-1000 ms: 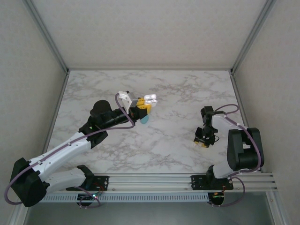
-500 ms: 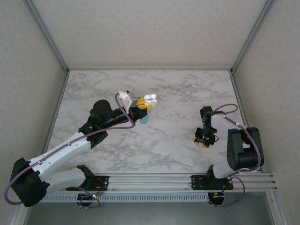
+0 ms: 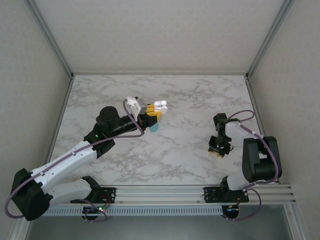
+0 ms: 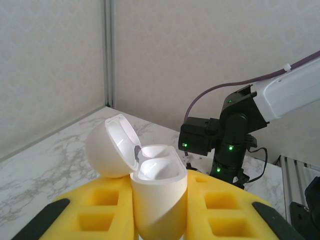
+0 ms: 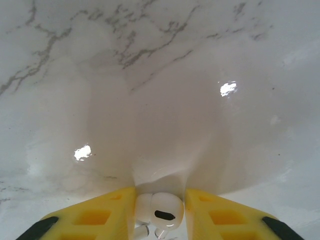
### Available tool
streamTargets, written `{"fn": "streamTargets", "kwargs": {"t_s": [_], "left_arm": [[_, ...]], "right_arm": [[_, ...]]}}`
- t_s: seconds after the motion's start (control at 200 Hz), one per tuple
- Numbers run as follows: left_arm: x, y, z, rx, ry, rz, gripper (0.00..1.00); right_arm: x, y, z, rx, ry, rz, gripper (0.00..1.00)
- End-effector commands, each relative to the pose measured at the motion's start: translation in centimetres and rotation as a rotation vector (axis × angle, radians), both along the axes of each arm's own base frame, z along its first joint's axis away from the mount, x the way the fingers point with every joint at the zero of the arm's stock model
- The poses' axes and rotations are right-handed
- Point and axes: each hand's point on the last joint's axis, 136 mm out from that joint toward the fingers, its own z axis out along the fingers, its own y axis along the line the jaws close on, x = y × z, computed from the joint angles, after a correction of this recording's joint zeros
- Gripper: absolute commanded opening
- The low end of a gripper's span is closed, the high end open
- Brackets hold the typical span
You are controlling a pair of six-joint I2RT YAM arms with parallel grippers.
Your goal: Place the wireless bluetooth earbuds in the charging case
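Two hands, both loaded. Left hand (image 3: pixel 150 116), left of centre in the top view, is clamped on the lower body of the charging case (image 4: pixel 159 195), which appears lifted off the surface (image 3: pixel 190 95). Lid (image 4: pixel 111 146) is hinged back toward upper left in the wrist view; the well that shows looks empty. Case reads white and glossy here.

Right hand (image 3: pixel 216 151), lower right of the top view, sits low over the surface and pinches one earbud (image 5: pixel 161 209) between its yellow pads (image 5: pixel 107 210) at bottom centre of its wrist view. Second earbud: cannot tell where.

Judgement: both items are light, hard, slick plastic, so the bud could twist or squirt from the pads. Grip the case by the body sides, never the lid, since the hinge is the weak point. Hold the bud by its head, stem free to enter the well.
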Motion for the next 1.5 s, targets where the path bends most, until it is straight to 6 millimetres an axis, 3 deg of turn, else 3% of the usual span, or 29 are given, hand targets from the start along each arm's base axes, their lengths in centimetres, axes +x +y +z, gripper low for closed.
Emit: {"fn": "streamTargets", "kwargs": {"t_s": [0.0, 0.205, 0.36, 0.496, 0.626, 0.791, 1.046, 1.276, 1.497], "left_arm": [[0.0, 0.0, 2.0, -0.025, -0.035, -0.002, 0.0], [0.1, -0.1, 1.9, -0.02, -0.036, -0.003, 0.0], [0.4, -0.3, 1.5, -0.009, -0.028, 0.002, 0.0], [0.8, -0.8, 1.3, -0.01, -0.017, -0.003, 0.0], [1.2, -1.2, 1.0, -0.009, -0.009, -0.007, 0.0], [1.5, -1.9, 0.7, -0.006, 0.002, -0.03, 0.0], [1.4, -2.2, 0.8, -0.015, -0.007, -0.045, 0.0], [1.3, -2.4, 1.2, -0.023, -0.014, -0.056, 0.0], [1.2, -2.4, 1.4, -0.031, -0.014, -0.053, 0.0]], "right_arm": [[-0.3, -0.2, 0.0, -0.011, 0.01, 0.003, 0.3], [0.6, 0.3, 1.5, 0.017, -0.055, 0.025, 0.29], [2.5, 1.1, 5.4, 0.041, -0.205, 0.071, 0.28], [4.6, 2.4, 10.2, 0.07, -0.391, 0.127, 0.29], [6.8, 4.4, 16.2, 0.103, -0.592, 0.202, 0.28], [8.5, 8.7, 24.6, 0.077, -0.814, 0.404, 0.28], [8.8, 16.0, 33.2, 0.164, -1.056, 0.602, 0.28], [8.6, 21.3, 35.9, 0.325, -1.154, 0.694, 0.28], [7.8, 23.1, 35.9, 0.399, -1.152, 0.733, 0.28]]}}
